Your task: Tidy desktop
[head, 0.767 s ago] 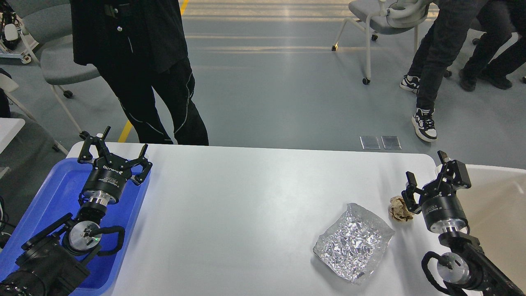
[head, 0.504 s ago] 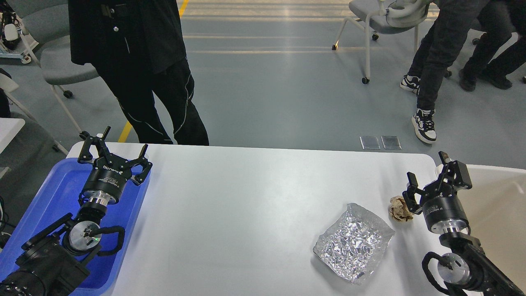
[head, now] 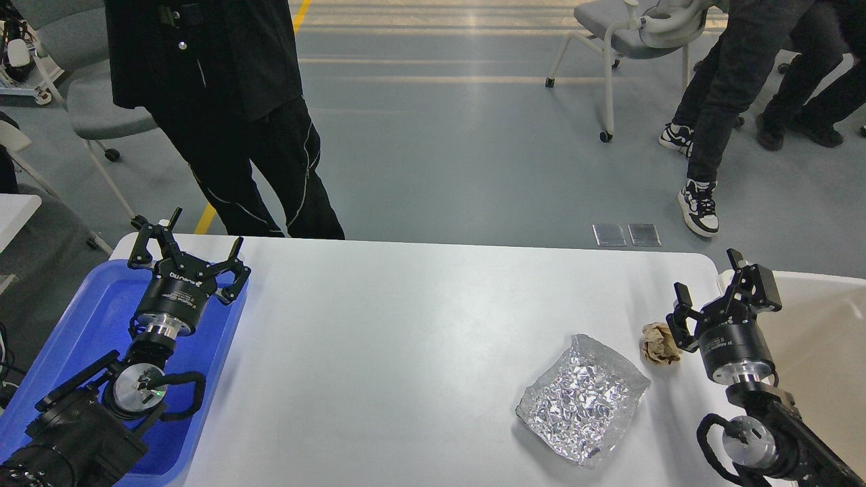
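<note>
Black metal, the right claw (head: pixel 716 292) hangs with its two fingers spread wide and nothing between them, poised over the right end of the desk (head: pixel 406 352) just beside a crumpled brown paper wad (head: pixel 657 343). Its body hides the wad's right edge, so whether a finger touches the paper cannot be told. That stance suits a pick: the wad reads as rubbish, and the beige bin (head: pixel 822 338) stands right behind the claw, off the desk's right edge, a short carry away. Nearer the robot lies a crinkled silver foil bag (head: pixel 583 399), flat on the white top and apart from the wad, probably the next piece to clear.

The left claw (head: pixel 183 249) is likewise open and empty, held above the blue tray (head: pixel 81 325) at the desk's left end, seemingly parked out of the way. The tray's floor is largely covered by the arm, so its contents are unclear. The bin is cut off at the frame's right edge, its inside mostly unseen.
</note>
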Action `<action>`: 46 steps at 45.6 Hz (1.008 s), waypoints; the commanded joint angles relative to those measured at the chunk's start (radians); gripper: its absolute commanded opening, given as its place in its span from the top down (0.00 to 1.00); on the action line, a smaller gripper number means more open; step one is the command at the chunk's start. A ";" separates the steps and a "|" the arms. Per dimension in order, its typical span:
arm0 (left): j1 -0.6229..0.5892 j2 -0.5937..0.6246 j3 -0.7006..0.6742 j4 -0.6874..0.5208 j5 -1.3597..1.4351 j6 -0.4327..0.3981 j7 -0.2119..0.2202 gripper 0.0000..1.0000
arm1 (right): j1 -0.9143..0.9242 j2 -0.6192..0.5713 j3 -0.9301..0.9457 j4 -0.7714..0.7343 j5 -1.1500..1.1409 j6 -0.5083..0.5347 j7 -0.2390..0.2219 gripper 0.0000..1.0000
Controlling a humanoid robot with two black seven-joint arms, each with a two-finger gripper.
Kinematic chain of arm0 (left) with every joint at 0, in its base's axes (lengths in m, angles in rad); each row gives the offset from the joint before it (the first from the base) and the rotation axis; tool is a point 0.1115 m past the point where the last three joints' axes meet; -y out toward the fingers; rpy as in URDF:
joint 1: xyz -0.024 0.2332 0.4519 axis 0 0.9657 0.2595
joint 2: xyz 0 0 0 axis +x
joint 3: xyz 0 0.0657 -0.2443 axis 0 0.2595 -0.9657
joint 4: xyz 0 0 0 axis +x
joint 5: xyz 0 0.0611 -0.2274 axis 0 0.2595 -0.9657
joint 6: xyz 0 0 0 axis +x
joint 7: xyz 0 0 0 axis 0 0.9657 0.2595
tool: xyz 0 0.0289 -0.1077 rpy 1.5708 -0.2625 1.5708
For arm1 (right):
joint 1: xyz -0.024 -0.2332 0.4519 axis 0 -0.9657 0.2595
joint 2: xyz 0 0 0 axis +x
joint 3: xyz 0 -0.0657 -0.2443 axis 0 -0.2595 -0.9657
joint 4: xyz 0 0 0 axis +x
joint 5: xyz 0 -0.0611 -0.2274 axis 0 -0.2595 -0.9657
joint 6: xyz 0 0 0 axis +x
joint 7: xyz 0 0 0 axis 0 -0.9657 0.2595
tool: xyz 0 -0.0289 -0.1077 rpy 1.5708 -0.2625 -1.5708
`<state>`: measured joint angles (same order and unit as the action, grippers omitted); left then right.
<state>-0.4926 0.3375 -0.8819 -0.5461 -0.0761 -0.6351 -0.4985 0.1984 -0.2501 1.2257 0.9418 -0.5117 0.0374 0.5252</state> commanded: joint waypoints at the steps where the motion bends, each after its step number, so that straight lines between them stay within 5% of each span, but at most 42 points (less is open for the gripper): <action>1: 0.000 0.000 0.000 0.000 -0.001 0.000 0.000 0.00 | -0.002 -0.009 0.002 0.003 0.028 0.003 -0.001 0.00; 27: -0.001 0.000 0.000 0.000 0.001 -0.002 0.000 0.00 | 0.004 -0.051 -0.023 0.009 0.039 0.010 -0.016 0.00; 35: -0.001 0.000 0.001 0.000 0.001 -0.006 0.000 0.00 | 0.001 -0.078 -0.023 0.072 0.107 0.012 -0.140 0.00; 46: -0.001 0.000 0.001 0.000 0.001 -0.006 0.000 0.00 | -0.001 -0.196 -0.110 0.189 0.102 0.012 -0.211 0.00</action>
<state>-0.4938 0.3375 -0.8808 -0.5462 -0.0754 -0.6399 -0.4986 0.2000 -0.3504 1.1836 1.0315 -0.4227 0.0484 0.3943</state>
